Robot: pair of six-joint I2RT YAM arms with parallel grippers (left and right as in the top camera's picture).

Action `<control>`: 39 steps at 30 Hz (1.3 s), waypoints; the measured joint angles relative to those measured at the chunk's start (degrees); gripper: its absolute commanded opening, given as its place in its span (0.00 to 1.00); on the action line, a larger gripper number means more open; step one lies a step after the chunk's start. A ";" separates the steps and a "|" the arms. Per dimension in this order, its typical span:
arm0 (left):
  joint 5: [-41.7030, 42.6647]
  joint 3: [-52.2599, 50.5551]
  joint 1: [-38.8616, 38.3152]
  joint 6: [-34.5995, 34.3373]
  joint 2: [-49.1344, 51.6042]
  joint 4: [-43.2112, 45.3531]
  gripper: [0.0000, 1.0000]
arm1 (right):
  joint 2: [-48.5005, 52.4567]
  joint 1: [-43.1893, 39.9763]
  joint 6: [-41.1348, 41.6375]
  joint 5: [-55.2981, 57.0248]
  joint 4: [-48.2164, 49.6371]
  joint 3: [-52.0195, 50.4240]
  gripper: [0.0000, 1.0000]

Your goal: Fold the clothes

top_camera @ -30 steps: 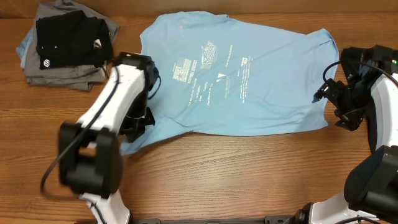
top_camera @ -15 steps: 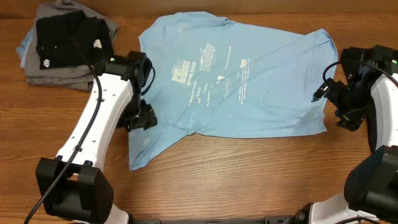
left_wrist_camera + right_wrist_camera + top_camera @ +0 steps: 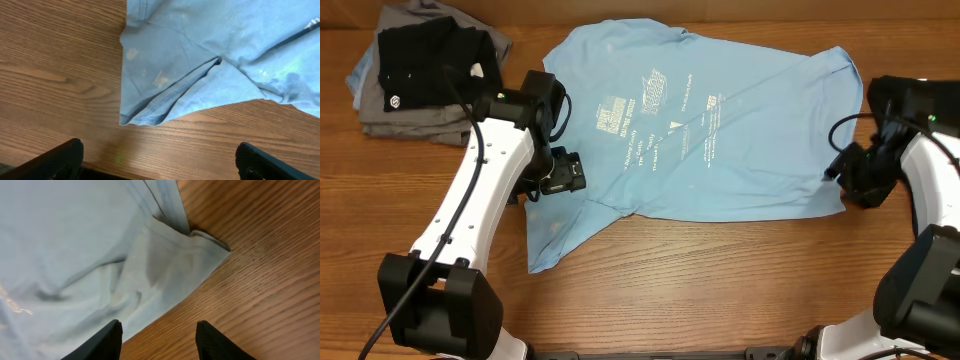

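Observation:
The clothes, a light blue T-shirt (image 3: 720, 130) with white lettering, lie spread on the wooden table. One sleeve (image 3: 555, 225) lies flat at the shirt's lower left. My left gripper (image 3: 560, 174) hovers over the shirt's left side just above that sleeve. In the left wrist view it (image 3: 160, 167) is wide open over bare wood, the sleeve (image 3: 165, 85) ahead of its fingers (image 3: 52, 161). My right gripper (image 3: 853, 180) is at the shirt's lower right corner. In the right wrist view it (image 3: 159, 344) is open, one finger (image 3: 102, 342) over the shirt's edge (image 3: 165, 265), holding nothing.
A pile of grey garments (image 3: 440, 115) with a small black shirt (image 3: 430, 60) on top sits at the back left corner. Bare wooden table (image 3: 720, 280) runs along the front of the T-shirt.
My left gripper has opened and let go of the sleeve, which now lies flat, and has shifted slightly right. My right gripper has moved down to the shirt's corner and its jaws have narrowed.

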 measured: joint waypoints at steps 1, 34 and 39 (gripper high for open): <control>0.02 0.00 0.00 0.20 0.00 0.17 1.00 | 0.00 0.00 -0.04 0.02 0.66 -0.92 0.60; 0.20 -0.07 0.00 2.78 0.00 0.59 1.00 | 1.29 0.00 3.89 6.05 17.75 -15.08 0.43; 0.20 -0.07 0.00 2.78 0.00 0.57 1.00 | 2.78 0.02 3.93 6.14 18.01 -15.45 0.39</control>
